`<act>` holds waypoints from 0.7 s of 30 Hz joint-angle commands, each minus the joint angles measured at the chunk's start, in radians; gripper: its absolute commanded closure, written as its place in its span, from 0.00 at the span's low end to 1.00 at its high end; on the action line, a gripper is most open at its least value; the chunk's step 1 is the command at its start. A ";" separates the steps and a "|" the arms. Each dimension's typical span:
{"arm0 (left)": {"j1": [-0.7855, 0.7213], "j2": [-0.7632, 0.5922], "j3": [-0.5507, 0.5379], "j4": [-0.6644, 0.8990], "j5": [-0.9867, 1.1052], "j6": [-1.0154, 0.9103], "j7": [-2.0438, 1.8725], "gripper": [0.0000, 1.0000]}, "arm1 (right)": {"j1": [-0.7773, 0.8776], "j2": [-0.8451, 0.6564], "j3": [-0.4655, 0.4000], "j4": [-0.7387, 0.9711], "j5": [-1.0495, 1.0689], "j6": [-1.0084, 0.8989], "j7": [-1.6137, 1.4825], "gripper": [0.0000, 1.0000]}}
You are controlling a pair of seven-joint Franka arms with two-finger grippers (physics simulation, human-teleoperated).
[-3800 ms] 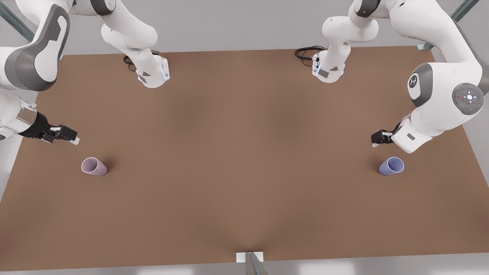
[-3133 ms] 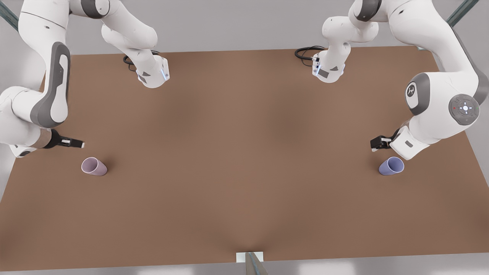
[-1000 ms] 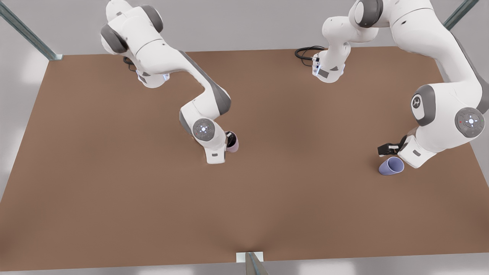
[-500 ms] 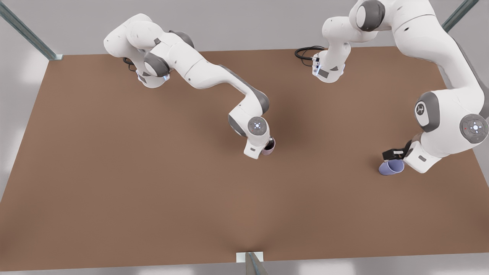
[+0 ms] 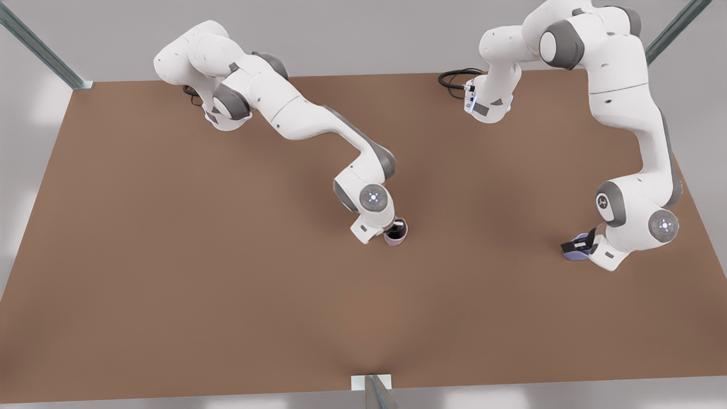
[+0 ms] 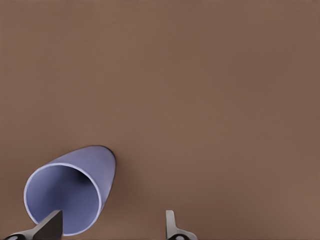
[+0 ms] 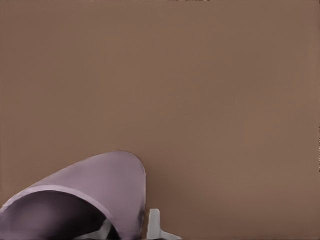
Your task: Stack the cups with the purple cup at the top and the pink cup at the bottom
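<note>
The right gripper [image 5: 396, 230] stands partly open around the rim wall of the pale pink tapered tumbler [image 5: 396, 237], one finger inside. The left gripper [image 6: 112, 227] stands spread, straddling the wall of the periwinkle purple tumbler [image 6: 75, 192] below it. Both cups look light, rigid and smooth, so gripping the rim wall seems best.

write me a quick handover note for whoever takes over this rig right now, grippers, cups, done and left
Right gripper: partly open around the pale pink tapered cup's wall, one finger inside, one outside, near the brown table's middle.
Left gripper: open, fingers straddling the periwinkle purple tapered cup's wall, at the front view's right.
Done: pink cup brought to centre.
Left: finish releasing pink cup, grasp and lift purple cup, set it into the pink one.
</note>
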 commanded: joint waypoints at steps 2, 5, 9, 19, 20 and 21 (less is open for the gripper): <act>0.000 0.000 0.013 -0.040 0.000 0.184 0.008 0.00 | -0.003 -0.002 0.000 0.001 0.020 0.016 0.244 0.23; 0.005 0.013 0.019 -0.040 0.000 0.185 0.008 0.00 | -0.003 -0.004 -0.006 -0.001 0.020 0.013 0.242 0.22; 0.006 0.023 0.022 -0.040 0.000 0.184 0.008 0.00 | 0.000 -0.033 -0.006 -0.012 0.020 0.003 0.241 0.05; 0.006 0.043 0.021 -0.063 -0.003 0.168 0.008 0.00 | -0.228 -0.577 -0.153 -0.369 -0.022 -0.315 -0.067 0.00; 0.006 0.043 0.021 -0.064 -0.023 0.168 0.008 0.00 | -0.312 -0.633 -0.139 -0.369 -0.080 -0.455 -0.281 0.00; 0.006 0.043 0.021 -0.064 -0.027 0.167 0.008 0.04 | -0.450 -0.691 -0.040 -0.383 -0.111 -0.507 -0.385 0.00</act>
